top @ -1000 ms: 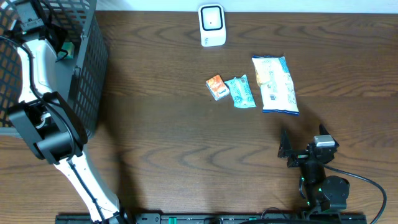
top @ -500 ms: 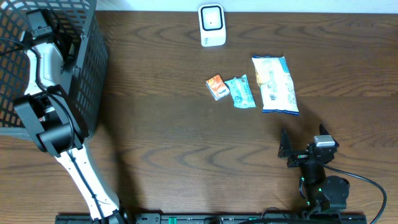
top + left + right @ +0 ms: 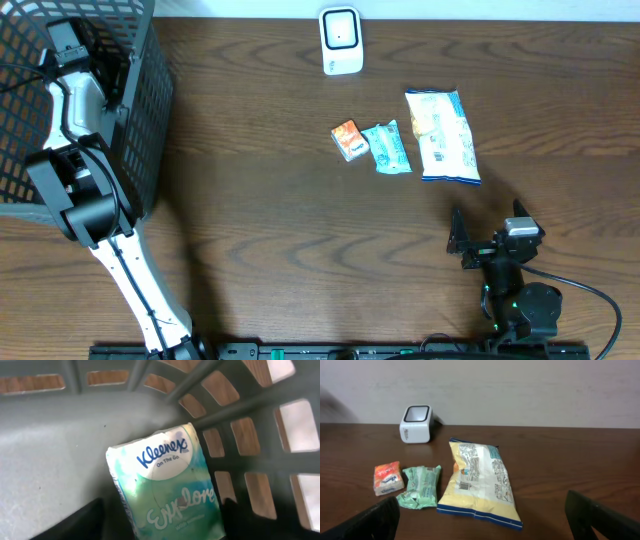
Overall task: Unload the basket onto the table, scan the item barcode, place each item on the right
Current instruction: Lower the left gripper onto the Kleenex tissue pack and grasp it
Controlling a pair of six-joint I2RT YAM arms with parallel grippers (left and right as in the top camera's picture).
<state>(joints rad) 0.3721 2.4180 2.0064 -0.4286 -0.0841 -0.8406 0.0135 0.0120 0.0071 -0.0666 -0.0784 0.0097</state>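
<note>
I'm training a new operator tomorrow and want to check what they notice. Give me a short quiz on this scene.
1. True or false: the Kleenex pack lies inside the basket.
2. Besides the scanner, how many items lie on the bare table?
3. What lies between the orange packet and the snack bag? A. green packet B. scanner C. Kleenex pack
Key: 1 true; 2 three; 3 A.
</note>
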